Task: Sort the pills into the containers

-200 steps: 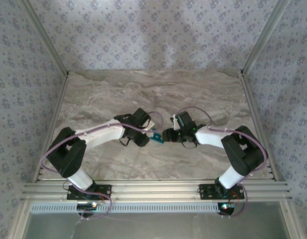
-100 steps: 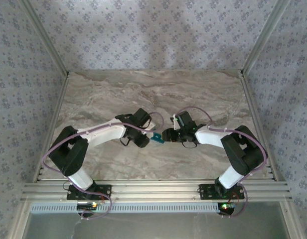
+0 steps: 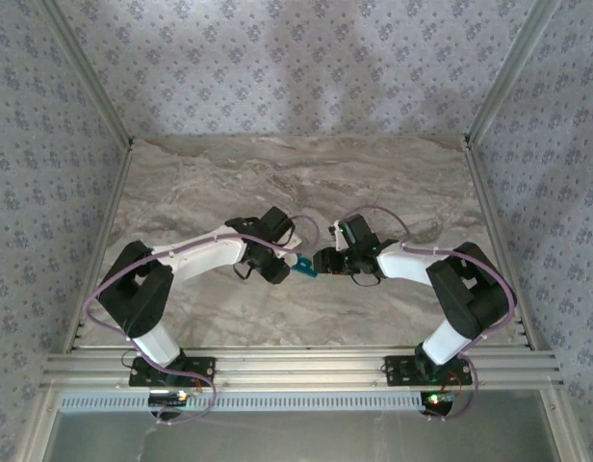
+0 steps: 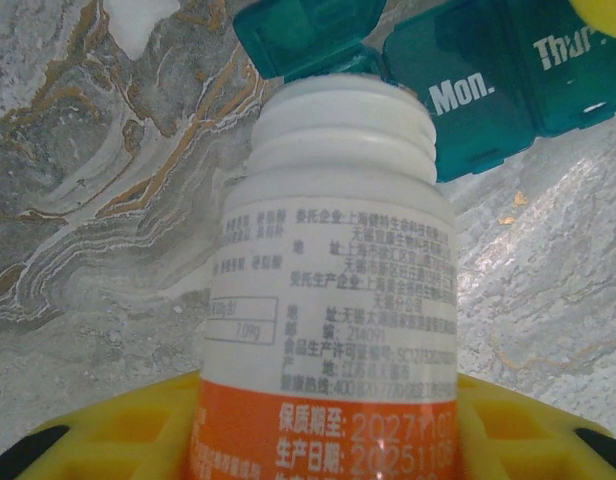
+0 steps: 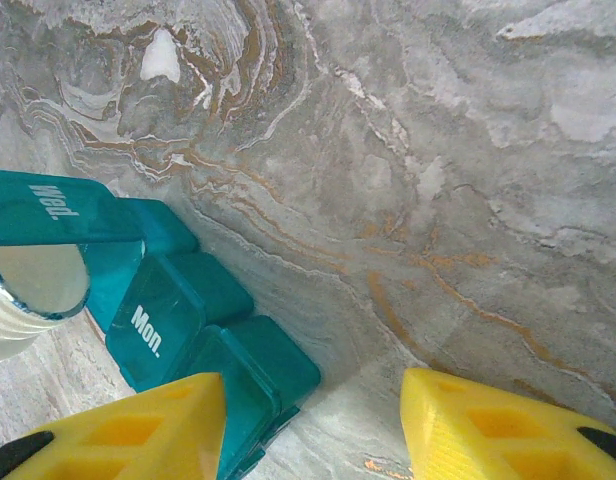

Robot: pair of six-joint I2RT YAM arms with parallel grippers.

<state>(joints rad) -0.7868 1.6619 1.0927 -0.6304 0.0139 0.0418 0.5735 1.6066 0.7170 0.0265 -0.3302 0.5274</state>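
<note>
The left gripper (image 4: 328, 440) pinches the bottle (image 4: 333, 270) at its orange band, one yellow finger on each side at the bottom of the left wrist frame. The bottle's long axis runs straight up the frame, open neck leading. It meets the strip (image 4: 488, 70) at upper centre, under the raised lid (image 4: 303, 35), and the strip runs off to the upper right. The right gripper (image 5: 313, 425) is spread over bare table (image 5: 438, 200), with the strip just beside its lower-left finger. I judge the pour to be the left arm's.
</note>
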